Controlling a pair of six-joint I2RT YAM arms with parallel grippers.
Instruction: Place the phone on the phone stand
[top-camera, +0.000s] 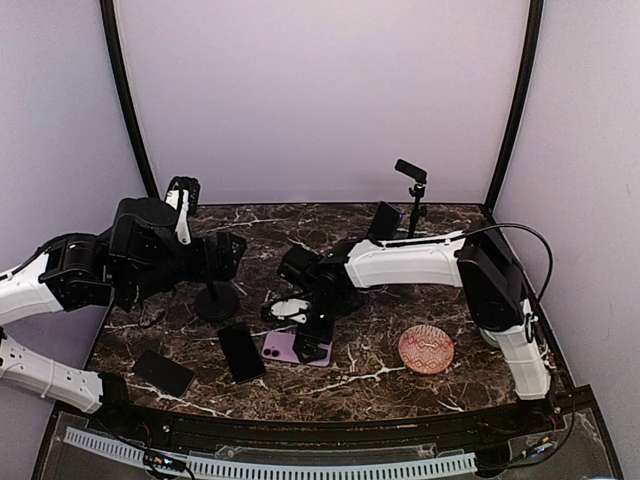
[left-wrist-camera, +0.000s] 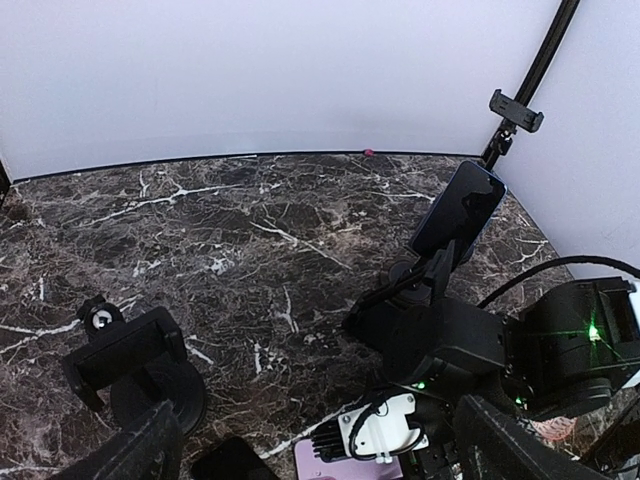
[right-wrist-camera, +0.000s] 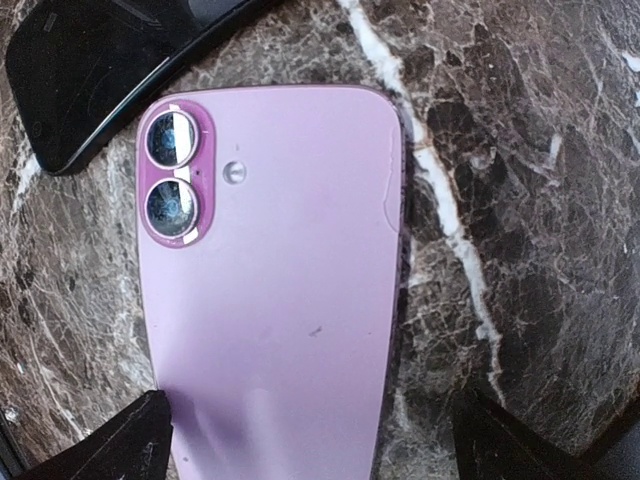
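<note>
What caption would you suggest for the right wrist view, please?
Open right claw poised directly above the purple phone, lying face down on the marble table.

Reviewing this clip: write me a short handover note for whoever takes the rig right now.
Left claw: open, raised near the empty black phone stand, holding nothing.
Right claw: open, over the purple phone, not gripping it.
The purple phone lies back-up on the marble table. A dark phone is already propped up farther back.
Done: nothing lifted.
To do: grasp the purple phone, set it in the stand.
</note>
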